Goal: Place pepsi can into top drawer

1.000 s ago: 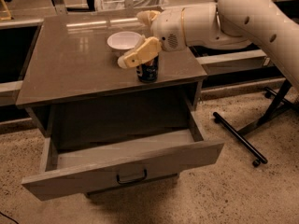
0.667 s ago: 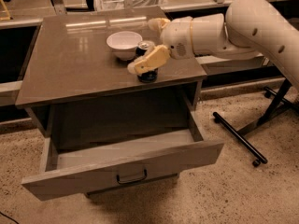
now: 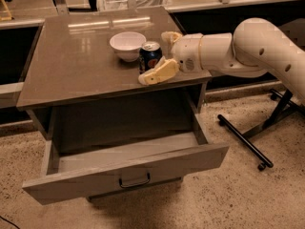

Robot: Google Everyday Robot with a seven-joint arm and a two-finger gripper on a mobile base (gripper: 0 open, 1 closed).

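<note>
The pepsi can (image 3: 149, 55) is dark blue with a silver top. It stands upright on the cabinet top, right next to the white bowl (image 3: 127, 44). My gripper (image 3: 154, 56) reaches in from the right at the can's height and is open. Its near cream finger (image 3: 159, 72) lies across the can's front lower side. Its far finger (image 3: 169, 36) is behind and to the right of the can. The top drawer (image 3: 128, 168) is pulled out below the tabletop, with a small dark handle (image 3: 134, 180) at its centre. The part of its inside that shows holds nothing.
The grey-brown cabinet top (image 3: 76, 61) bears the can and the bowl. The robot's white arm (image 3: 252, 46) spans the right side. A black stand with legs and wheels (image 3: 248, 142) is on the speckled floor at the right. Low shelving runs behind.
My gripper has swung from above the can to level with it, with the wrist moving right and nearer. The can has stayed where it was on the top, beside the bowl.
</note>
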